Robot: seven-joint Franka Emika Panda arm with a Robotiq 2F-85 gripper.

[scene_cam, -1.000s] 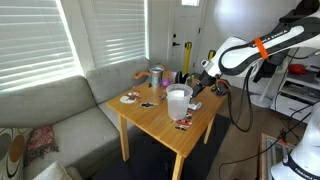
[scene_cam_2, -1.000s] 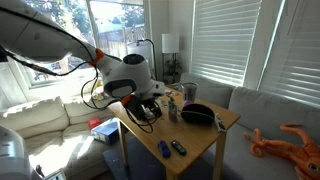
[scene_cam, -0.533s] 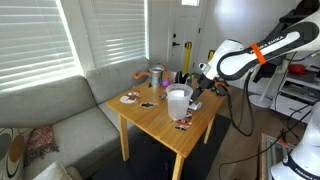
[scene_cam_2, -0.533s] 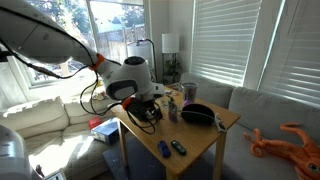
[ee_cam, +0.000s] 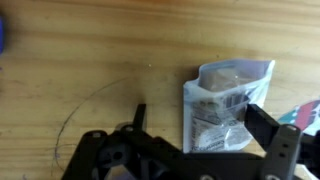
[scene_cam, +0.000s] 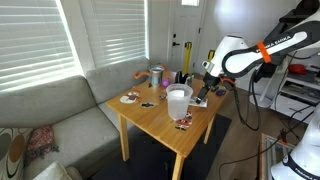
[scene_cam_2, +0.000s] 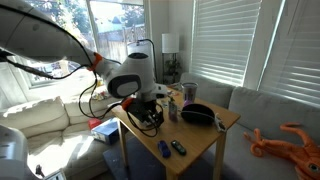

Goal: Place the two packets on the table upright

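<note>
Pincer (ee_cam: 200, 115) hung apart over a flat packet (ee_cam: 228, 100) toward three o'clock on the surface (ee_cam: 90, 50); centring before closing seemed wise.

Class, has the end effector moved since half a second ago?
Yes, slightly. In an exterior view the end effector has shifted toward the picture's right, away from the white cup on the table.

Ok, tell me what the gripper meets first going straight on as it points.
Likely the packet lying flat on the table, between the gripper's open jaws; depth is hard to judge.
</note>
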